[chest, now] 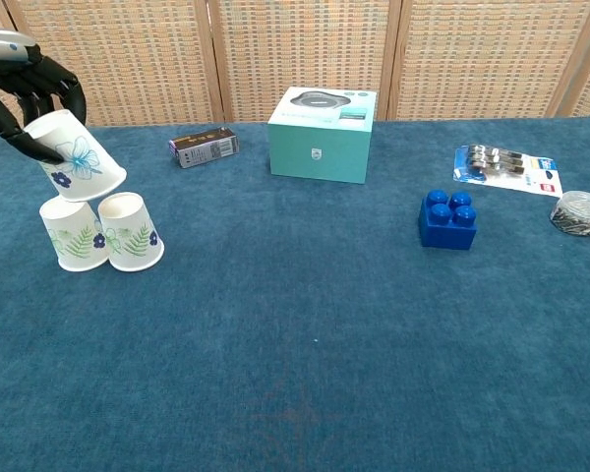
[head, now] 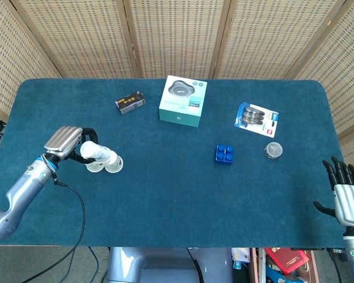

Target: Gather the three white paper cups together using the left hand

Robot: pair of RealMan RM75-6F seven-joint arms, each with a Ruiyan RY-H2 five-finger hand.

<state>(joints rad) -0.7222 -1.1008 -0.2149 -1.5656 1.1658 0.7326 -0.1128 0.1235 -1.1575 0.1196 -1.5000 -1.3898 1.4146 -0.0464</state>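
I hold the third paper cup (chest: 75, 168) tilted in my left robot hand (head: 64, 143), fingers wrapped round its base, just above the two cups (chest: 102, 232) standing upside down, touching each other, on the worktop (chest: 315, 324) at its left side. To do it well, I think: lower slowly, keep it upside down, set it on top of the pair w/o knocking them, then release. Cups are white w/ blue flower and green leaf prints. My right robot hand (head: 346, 190) is open, empty, at the worktop's right edge.
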